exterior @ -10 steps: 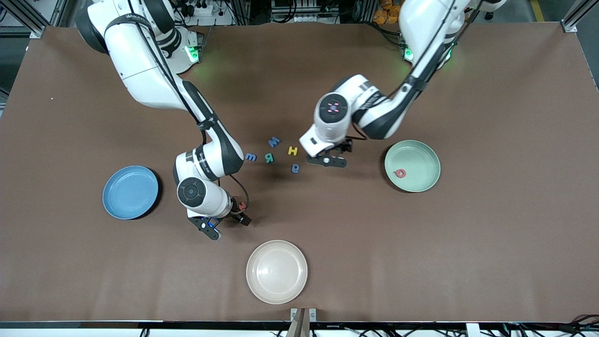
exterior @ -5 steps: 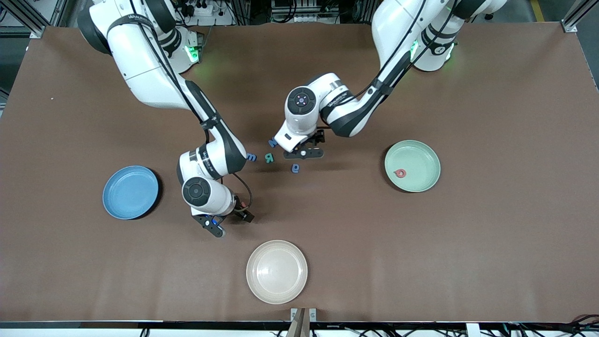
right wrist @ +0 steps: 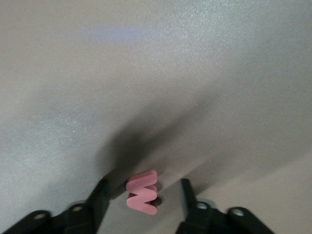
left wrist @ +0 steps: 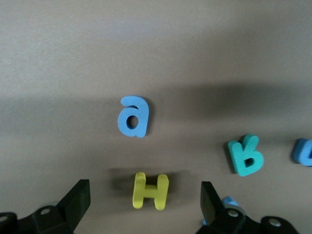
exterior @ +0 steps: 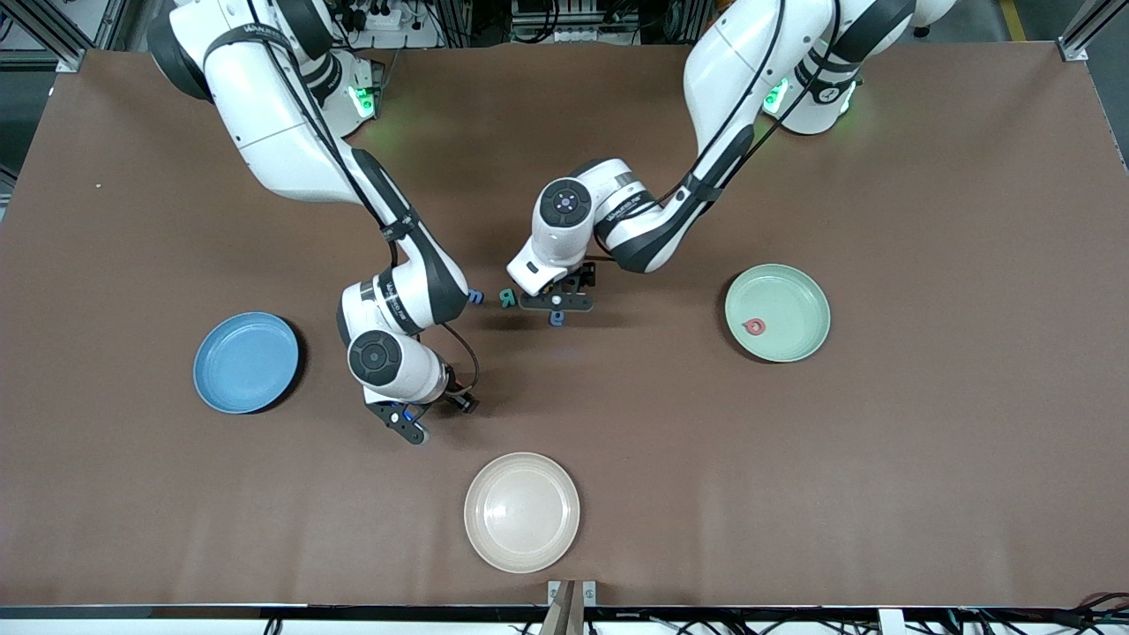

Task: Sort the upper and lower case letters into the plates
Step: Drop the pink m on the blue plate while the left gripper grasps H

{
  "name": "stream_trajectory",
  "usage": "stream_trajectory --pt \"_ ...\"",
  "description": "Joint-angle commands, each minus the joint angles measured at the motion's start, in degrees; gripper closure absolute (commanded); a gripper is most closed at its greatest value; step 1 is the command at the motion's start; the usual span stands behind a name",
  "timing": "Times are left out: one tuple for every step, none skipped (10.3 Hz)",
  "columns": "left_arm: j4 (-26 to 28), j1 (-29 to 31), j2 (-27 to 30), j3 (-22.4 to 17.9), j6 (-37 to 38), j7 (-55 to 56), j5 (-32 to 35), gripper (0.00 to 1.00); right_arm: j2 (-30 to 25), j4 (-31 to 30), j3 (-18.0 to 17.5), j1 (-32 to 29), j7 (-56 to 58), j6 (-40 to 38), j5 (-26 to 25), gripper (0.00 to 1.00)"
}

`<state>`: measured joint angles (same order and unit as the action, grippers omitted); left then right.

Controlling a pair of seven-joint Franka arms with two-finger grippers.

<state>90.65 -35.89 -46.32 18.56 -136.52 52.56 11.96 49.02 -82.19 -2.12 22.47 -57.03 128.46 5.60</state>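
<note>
Three plates sit on the counter (exterior: pixel 794 494) in the front view: blue plate (exterior: pixel 246 362), pale green plate (exterior: pixel 777 312) w/ a red-pink letter (exterior: pixel 753 327) in it, cream plate (exterior: pixel 521 511).

Left wrist view: left gripper (left wrist: pixel 145 204) spread wide, straddling a yellow H (left wrist: pixel 150 190); blue a (left wrist: pixel 132 116) & teal R (left wrist: pixel 245 155) nearby.

Right wrist view: right gripper (right wrist: pixel 144 196) partly closed around a pink W (right wrist: pixel 142 192); contact unclear.

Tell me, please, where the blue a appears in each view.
Front view: blue a, peeking from beneath the left gripper, nearer the camera than the teal R.
Left wrist view, beside the yellow H.
Right wrist view: not in it.
Shared landmark: the teal R.
</note>
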Motion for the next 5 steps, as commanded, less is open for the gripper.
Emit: stream_trajectory --pt "-1.6 -1.4 -1.2 -0.9 -0.1 -2.9 4.7 0.00 -0.9 -1.3 -0.6 -0.4 -0.4 -0.4 0.5 1.00" --pt "-0.9 -1.3 -1.2 -0.9 0.0 -4.9 5.5 0.00 -1.0 -1.3 -1.3 -0.7 -0.3 -1.0 0.4 1.00" --pt "-0.9 -1.4 -1.3 -0.9 0.2 -5.2 5.5 0.00 -1.8 -1.2 -1.6 -1.5 0.3 -1.5 0.4 1.00" --pt "-0.9 -1.3 -1.3 -0.9 0.5 -5.2 5.4 0.00 -2.4 -0.7 -1.7 -3.0 3.0 -2.5 0.4 1.00" --pt "-0.7 -1.2 -1.3 -0.9 1.3 -5.2 5.4 0.00 -3.0 -0.2 -1.8 -5.5 7.6 -4.1 0.4 1.00"
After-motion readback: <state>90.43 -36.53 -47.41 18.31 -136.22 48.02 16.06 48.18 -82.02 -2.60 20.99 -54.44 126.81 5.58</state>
